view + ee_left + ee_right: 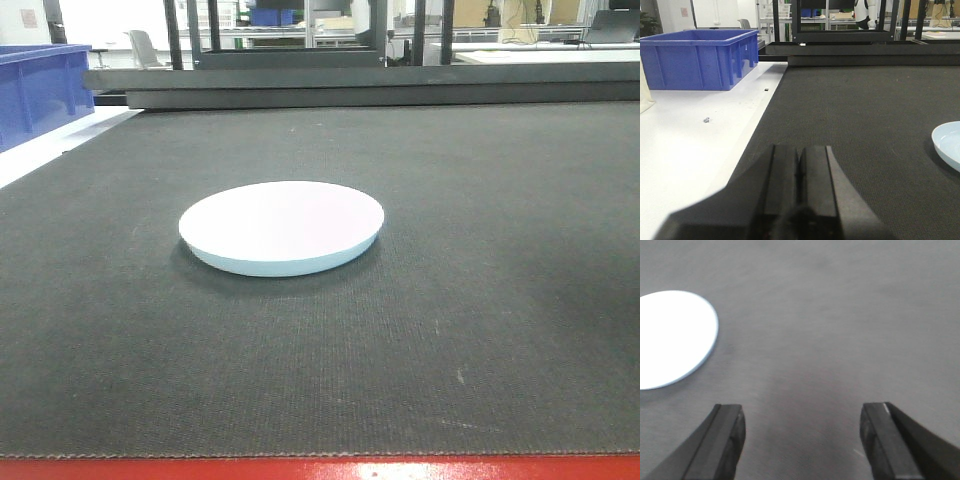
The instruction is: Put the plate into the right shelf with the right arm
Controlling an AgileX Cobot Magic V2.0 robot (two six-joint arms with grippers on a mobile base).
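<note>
The white plate (282, 226) lies flat on the dark mat (480, 300) near the middle of the table. In the right wrist view it lies at the far left (670, 337), and my right gripper (802, 412) is open wide and empty above the mat, to the right of the plate and apart from it. In the left wrist view only the plate's rim (947, 145) shows at the right edge. My left gripper (800, 155) is shut and empty, well above the mat's left edge. The stainless-steel shelf is out of view.
A blue plastic bin (700, 57) stands on the white tabletop (685, 140) at the far left, also seen in the front view (40, 90). A dark raised bar (360, 85) runs along the mat's far edge. The red table edge (320, 470) is at the front.
</note>
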